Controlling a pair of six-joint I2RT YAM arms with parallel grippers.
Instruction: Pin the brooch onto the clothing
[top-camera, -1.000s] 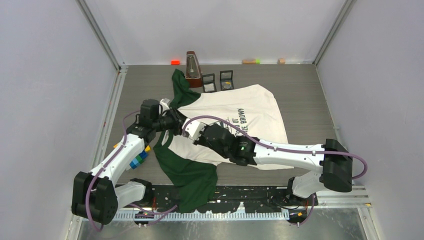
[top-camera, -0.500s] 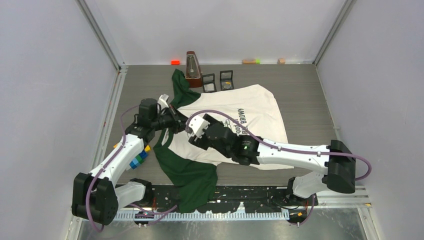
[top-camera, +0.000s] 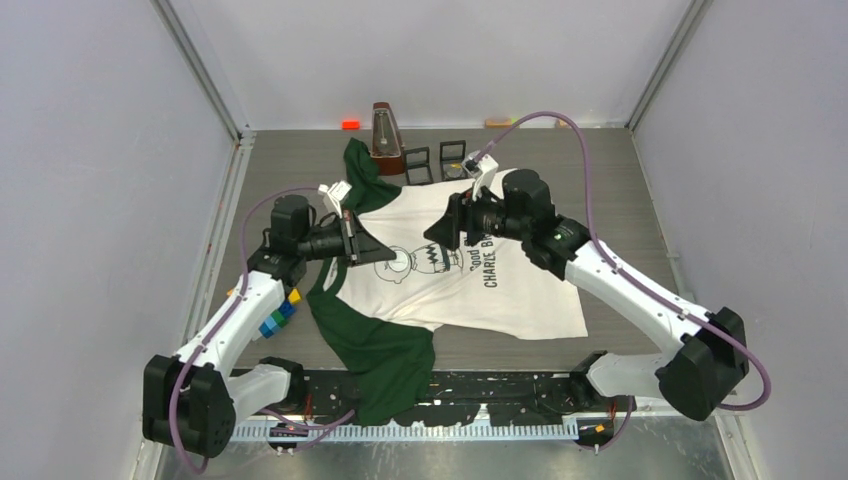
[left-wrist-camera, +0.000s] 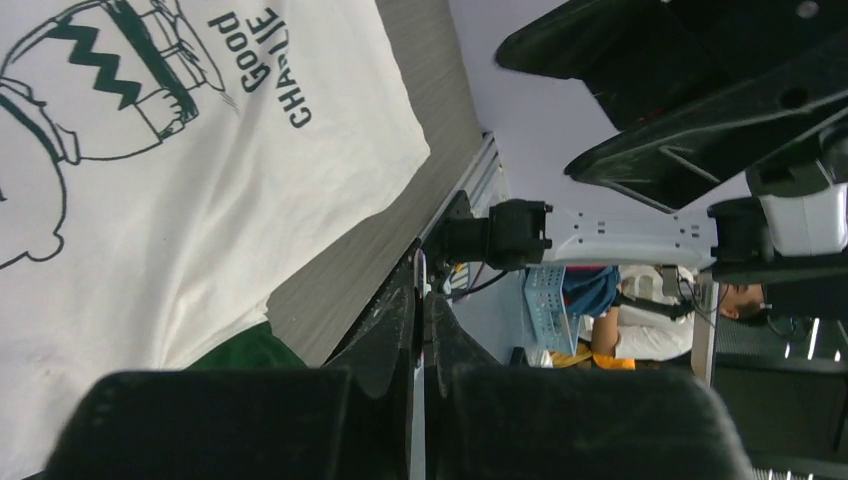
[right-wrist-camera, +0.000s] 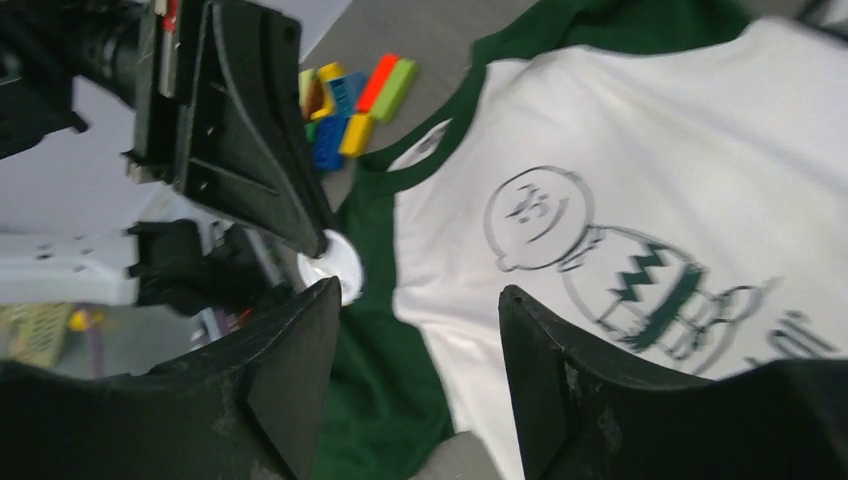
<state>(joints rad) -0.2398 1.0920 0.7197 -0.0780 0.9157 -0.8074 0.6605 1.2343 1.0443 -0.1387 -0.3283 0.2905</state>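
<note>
The left tool (left-wrist-camera: 420, 275) is pinched narrow, its two black fingers nearly meeting on a thin piece seen edge-on from its own wrist camera. The right wrist view shows that piece to be the brooch (right-wrist-camera: 335, 268), a small white round disc held at the fingertips. It hangs over the white chest panel, just beside the printed cartoon head, and seems clear of the cloth.

The right tool (right-wrist-camera: 415, 295) is spread wide and holds nothing. It faces the left tool across the printed figure (top-camera: 425, 260), with the two tools only a short way apart.

Below both lies the T-shirt (top-camera: 500, 300), spread flat over the middle of the bench (top-camera: 620, 190). Its collar is toward the left edge and its hem toward the right edge. The cartoon face and zigzag-shirted body lie between the two tools, with the lettering under the right tool. One green sleeve (top-camera: 360, 170) reaches toward the far edge, and the other (top-camera: 385, 360) droops over the near edge.

Along the far edge, just beyond the shirt, stand a brown wooden metronome (top-camera: 386, 138) and two small black boxes (top-camera: 436, 162). A cluster of coloured blocks (top-camera: 280, 315) lies near the left edge, beside the left arm.
</note>
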